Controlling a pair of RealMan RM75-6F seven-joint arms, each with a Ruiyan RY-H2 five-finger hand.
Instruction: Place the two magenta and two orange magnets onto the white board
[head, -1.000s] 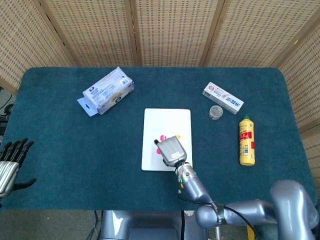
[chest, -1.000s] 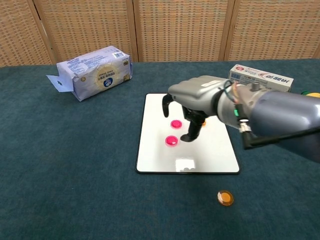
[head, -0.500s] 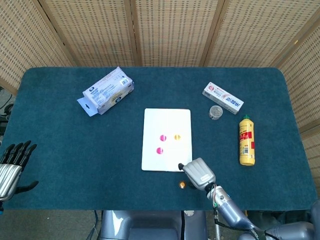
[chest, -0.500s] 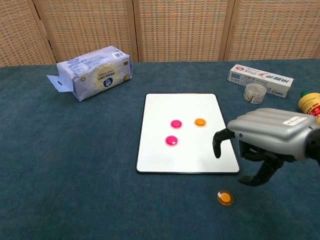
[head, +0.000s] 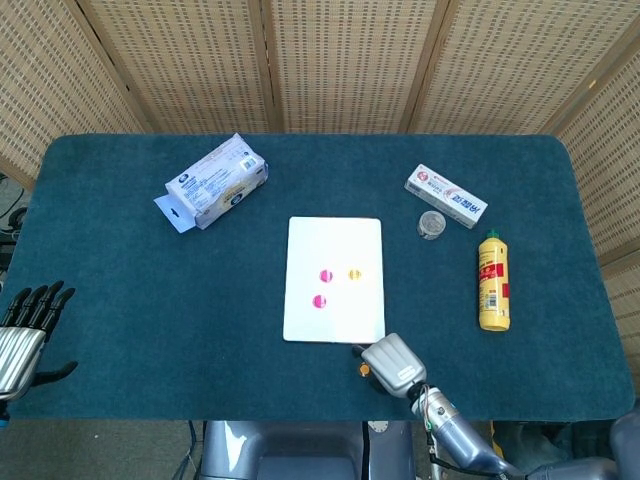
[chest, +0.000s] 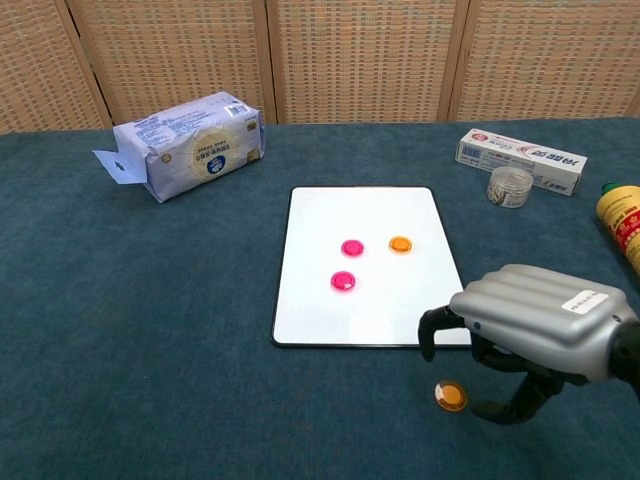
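The white board lies at the table's middle. On it sit two magenta magnets and one orange magnet. A second orange magnet lies on the cloth just in front of the board. My right hand hovers right over it, fingers curled downward and apart, holding nothing. My left hand hovers over the table's left edge, fingers spread, empty.
A tissue pack lies at the back left. A toothpaste box, a small clear jar and a yellow bottle sit to the right.
My right hand has left the board, dropping back toward the near edge, and now sits over the loose orange magnet. An orange magnet it covered shows on the board. The left hand stayed put.
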